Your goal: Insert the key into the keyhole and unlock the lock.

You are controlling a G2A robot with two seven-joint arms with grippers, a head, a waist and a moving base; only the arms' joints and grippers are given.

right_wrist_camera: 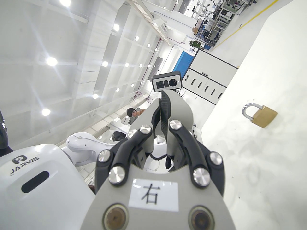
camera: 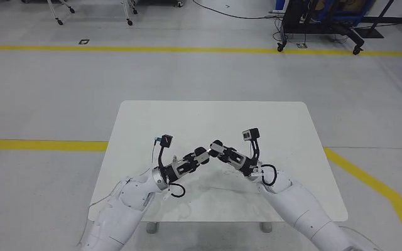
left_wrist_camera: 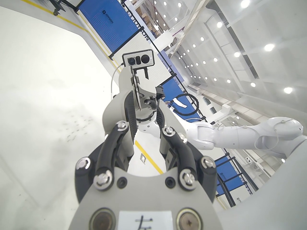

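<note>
A white sticker (left_wrist_camera: 145, 220) on the back of the left gripper (left_wrist_camera: 145, 98) has 1 black hand-drawn sign on it. A second sticker (right_wrist_camera: 153, 196) on the back of the right gripper (right_wrist_camera: 164, 96) has 1 black sign too. A blue board (left_wrist_camera: 109, 16) far behind has small white letters.

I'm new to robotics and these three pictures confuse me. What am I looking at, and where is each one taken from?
It is a two-armed robot at a white table. The top view looks down from above its arms; the other two come from cameras on its wrists, looking along the fingers. The left gripper is open; the right gripper is shut. A brass padlock lies on the table. A thin metal piece between the grippers may be the key; who holds it I cannot tell.
</note>
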